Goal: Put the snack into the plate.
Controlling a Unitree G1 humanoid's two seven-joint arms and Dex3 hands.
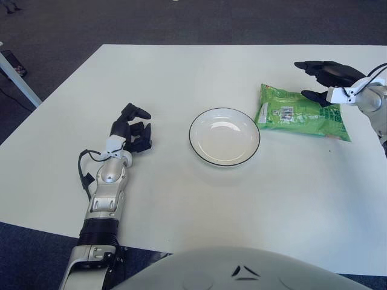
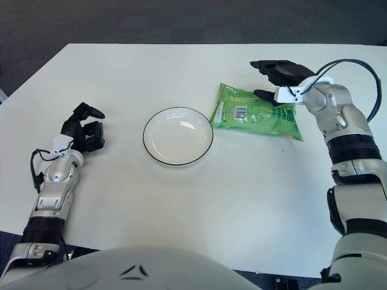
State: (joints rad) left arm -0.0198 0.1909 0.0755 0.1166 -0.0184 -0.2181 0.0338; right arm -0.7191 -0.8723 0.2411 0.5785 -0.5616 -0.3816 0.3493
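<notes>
One snack (image 1: 300, 114); one plate (image 1: 224, 137); right hand (image 1: 326, 79) open above snack.

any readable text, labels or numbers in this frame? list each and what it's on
None can be read.
Green snack bag: a white label with a barcode shows on it, print too small to read.
Plate: no markings.
Left hand and right hand: no visible lettering.

floor: dark grey carpet (image 1: 54, 27) | furniture: white table (image 1: 181, 78) | far left: white table leg (image 1: 17, 75)
</notes>
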